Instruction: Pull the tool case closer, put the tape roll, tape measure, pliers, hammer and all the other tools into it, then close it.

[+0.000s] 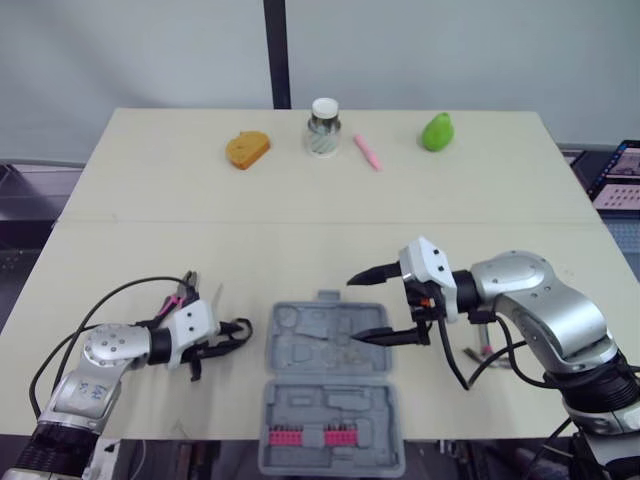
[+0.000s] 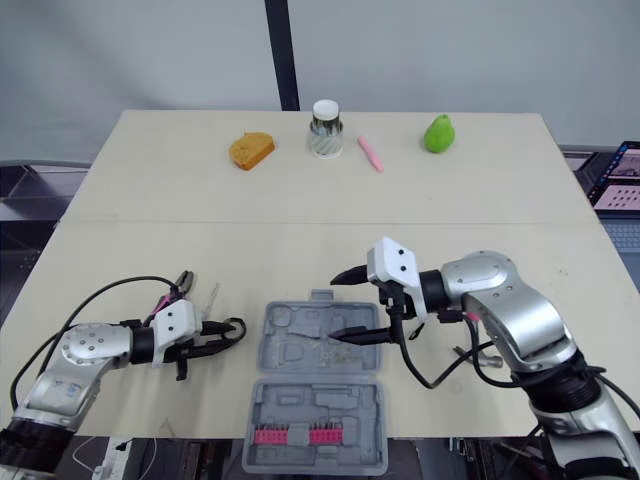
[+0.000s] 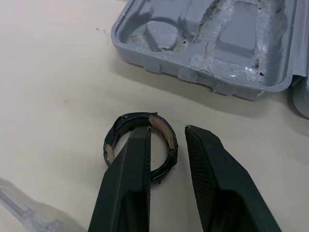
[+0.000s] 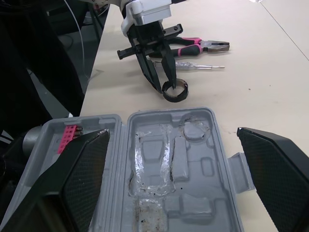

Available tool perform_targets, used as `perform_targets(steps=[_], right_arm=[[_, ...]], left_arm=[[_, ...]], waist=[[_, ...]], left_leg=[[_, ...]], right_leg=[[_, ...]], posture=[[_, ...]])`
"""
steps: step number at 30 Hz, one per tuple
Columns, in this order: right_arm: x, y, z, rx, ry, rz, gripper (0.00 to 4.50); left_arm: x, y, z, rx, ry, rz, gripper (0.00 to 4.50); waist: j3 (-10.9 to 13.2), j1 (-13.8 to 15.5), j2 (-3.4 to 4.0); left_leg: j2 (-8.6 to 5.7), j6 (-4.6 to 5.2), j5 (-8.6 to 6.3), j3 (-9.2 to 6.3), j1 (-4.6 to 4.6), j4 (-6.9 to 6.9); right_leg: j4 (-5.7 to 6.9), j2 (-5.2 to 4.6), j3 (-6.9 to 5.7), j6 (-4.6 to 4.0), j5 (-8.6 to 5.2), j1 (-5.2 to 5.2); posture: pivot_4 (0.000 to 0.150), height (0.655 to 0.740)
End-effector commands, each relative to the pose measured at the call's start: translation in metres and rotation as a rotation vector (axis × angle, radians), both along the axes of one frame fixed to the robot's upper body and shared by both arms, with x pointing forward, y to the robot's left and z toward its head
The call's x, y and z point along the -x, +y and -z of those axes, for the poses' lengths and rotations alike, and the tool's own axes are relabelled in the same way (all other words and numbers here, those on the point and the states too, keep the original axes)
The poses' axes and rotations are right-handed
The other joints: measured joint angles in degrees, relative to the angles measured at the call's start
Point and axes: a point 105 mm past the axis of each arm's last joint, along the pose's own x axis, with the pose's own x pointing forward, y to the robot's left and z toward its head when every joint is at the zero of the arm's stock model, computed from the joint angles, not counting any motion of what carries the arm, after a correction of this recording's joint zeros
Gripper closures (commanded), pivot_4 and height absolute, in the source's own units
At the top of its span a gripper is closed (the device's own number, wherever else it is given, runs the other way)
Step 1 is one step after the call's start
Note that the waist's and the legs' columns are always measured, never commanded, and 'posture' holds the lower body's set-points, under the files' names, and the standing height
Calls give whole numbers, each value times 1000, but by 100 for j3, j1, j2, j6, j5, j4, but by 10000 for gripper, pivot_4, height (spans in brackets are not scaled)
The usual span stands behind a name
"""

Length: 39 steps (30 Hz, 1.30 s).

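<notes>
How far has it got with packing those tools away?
Early. The tool case lies open near the robot, its tool slots looking empty. The left gripper is open astride the wall of the tape roll, which rests on the table. The right gripper hangs open over the case. The pliers and a clear screwdriver lie unpacked; closing remains.

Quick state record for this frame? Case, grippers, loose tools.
case: grey plastic tool case, open flat, between the grippers
left gripper: open, fingers straddling the black tape roll's wall, roll on table
right gripper: open wide over the case
loose tools: pink-handled pliers, clear-handled screwdriver, beside left arm
</notes>
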Motion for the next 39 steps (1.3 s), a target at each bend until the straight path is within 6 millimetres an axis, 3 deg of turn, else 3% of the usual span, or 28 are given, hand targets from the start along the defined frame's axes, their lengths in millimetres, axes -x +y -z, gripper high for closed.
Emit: perform_targets(steps=[1, 14, 39], right_arm=[[6, 6, -7, -14, -36, -30, 0], [7, 3, -2, -12, -32, -24, 0], [9, 3, 2, -20, -24, -27, 0]], left_arm=[[0, 0, 0, -20, 0, 4, 32608], [-4, 1, 6, -39, -1, -7, 32608], [-6, 0, -5, -22, -3, 0, 32608]], waist=[[0, 1, 0], [0, 13, 0], [0, 16, -1]], left_leg=[[0, 0, 0, 0, 0, 0], [0, 0, 0, 0, 0, 1], [0, 0, 0, 0, 0, 2]], right_leg=[[0, 0, 0, 0, 0, 0], [4, 0, 0, 0, 0, 0], [7, 0, 0, 0, 0, 0]], posture=[[1500, 7400], [1500, 7400], [1500, 7400]])
